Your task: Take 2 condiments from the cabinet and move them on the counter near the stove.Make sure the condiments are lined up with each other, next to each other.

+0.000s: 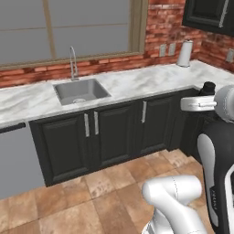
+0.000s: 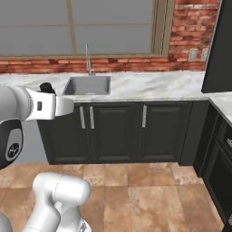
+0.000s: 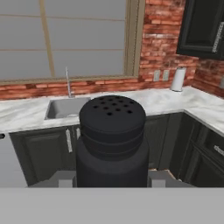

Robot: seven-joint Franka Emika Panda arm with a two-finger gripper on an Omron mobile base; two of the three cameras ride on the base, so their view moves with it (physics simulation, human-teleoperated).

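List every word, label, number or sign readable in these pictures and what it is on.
No readable text.
Round mark on the arm's dark link: a logo, too blurred to read.
Shaker, shut in the gripper: holes in the top, no label.
Paper towel roll and wall outlets: blank.

Arm base: white lower link curves up from the bottom edge in both base views.
Upper arm: mostly dark with white joint covers, rises steeply, then bends at the elbow.
Forearm and wrist: held roughly level, well above the floor, at about worktop height.
Hand: extends forward from the wrist, pointing toward the sink counter.
Gripper (image 3: 112, 177): jaws closed on a black condiment shaker (image 3: 112, 140), which stands upright between them.
Fingers: mostly hidden behind the shaker body; contact points probably at its lower sides, cannot confirm.
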